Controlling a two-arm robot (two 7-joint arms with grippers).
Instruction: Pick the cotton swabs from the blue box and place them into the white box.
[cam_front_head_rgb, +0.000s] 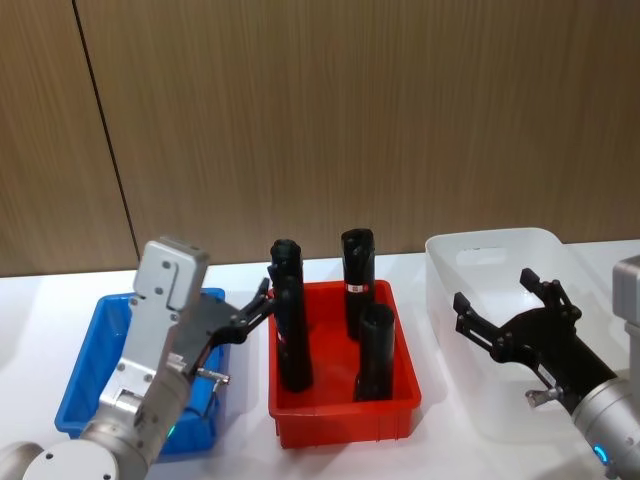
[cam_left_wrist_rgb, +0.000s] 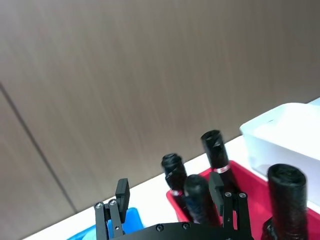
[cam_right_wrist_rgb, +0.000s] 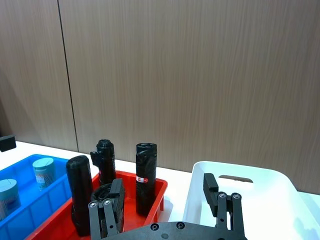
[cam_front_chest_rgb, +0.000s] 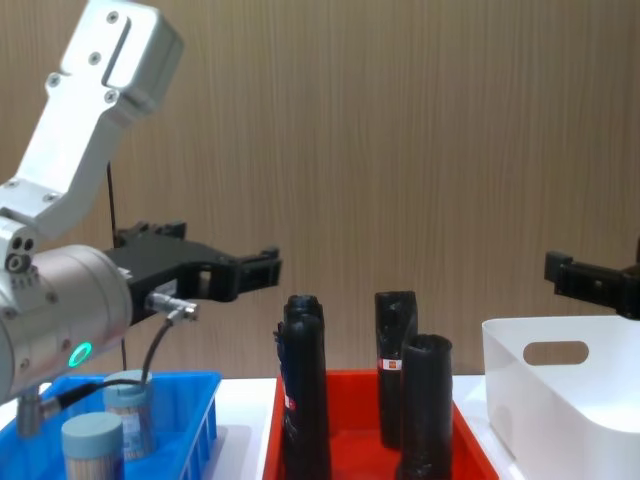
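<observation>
Both pairs of fingers stand spread wide with nothing between them. On my left gripper (cam_front_head_rgb: 262, 303) the two black fingers (cam_left_wrist_rgb: 121, 190) are well apart and hold nothing. It hangs in the air above the right-hand side of the blue box (cam_front_head_rgb: 90, 350), pointing toward the red tray (cam_front_head_rgb: 345, 412) beside it. On my right gripper (cam_front_head_rgb: 493, 290) the fingers (cam_right_wrist_rgb: 210, 184) gape just as far and are equally bare, and it hovers over the white box (cam_front_head_rgb: 500, 250) without touching it.

Two jars of the cotton swabs (cam_right_wrist_rgb: 43, 171) stand upright inside the blue box, close together, pale blue lids up; neither gripper touches them. From the chest view they sit low beneath my left arm, well below the gripper.

Between the two boxes the red tray carries four tall black cylinders (cam_front_head_rgb: 290, 330), all upright. The white box is on the tray's right, its oval handle cutout facing me in the chest view. A brown wood-panelled wall (cam_front_head_rgb: 350, 120) rises behind the table (cam_front_head_rgb: 240, 275).
</observation>
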